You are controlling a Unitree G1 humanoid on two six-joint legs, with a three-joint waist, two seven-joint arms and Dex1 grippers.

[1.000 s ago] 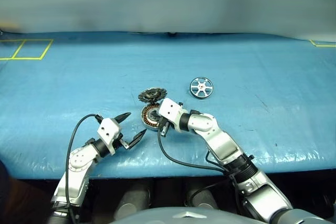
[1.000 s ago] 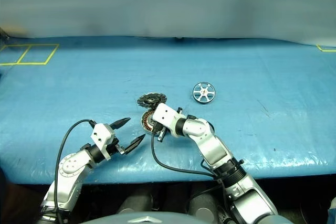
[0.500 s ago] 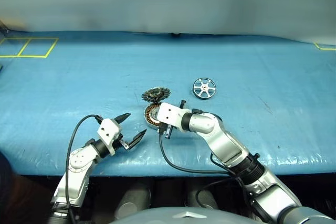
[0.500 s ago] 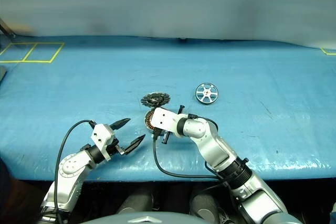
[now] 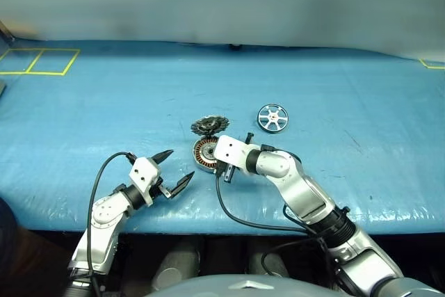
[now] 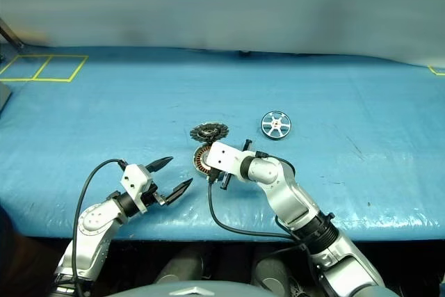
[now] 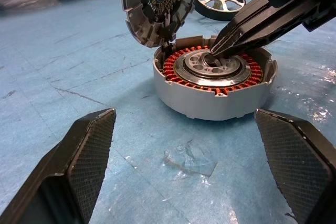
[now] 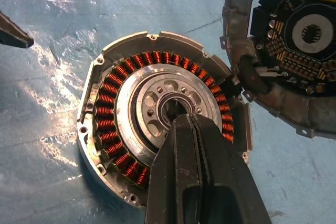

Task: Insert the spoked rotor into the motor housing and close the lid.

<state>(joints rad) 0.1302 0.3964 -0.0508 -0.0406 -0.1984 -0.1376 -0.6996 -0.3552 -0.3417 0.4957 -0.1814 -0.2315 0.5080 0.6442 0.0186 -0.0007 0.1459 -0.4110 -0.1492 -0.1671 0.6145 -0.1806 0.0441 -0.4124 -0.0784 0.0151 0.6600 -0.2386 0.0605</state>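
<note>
While the right tool [image 7: 216, 51], shut and empty, probes the motor housing [image 5: 204, 154] hub, the spoked rotor [image 5: 272, 117] waits upper right; fetching it comes next, left tool [image 5: 172, 170] wide open, idle.

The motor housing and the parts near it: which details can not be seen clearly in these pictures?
- Motor housing: in the right wrist view the shut right end effector covers its near rim and part of the hub; whether the tips touch the hub is unclear.
- Lid: cut off by that view's edge; its outer face is turned away.
- Spoked rotor: small in the head views; in the left wrist view, the lid and right end effector partly hide it.
</note>
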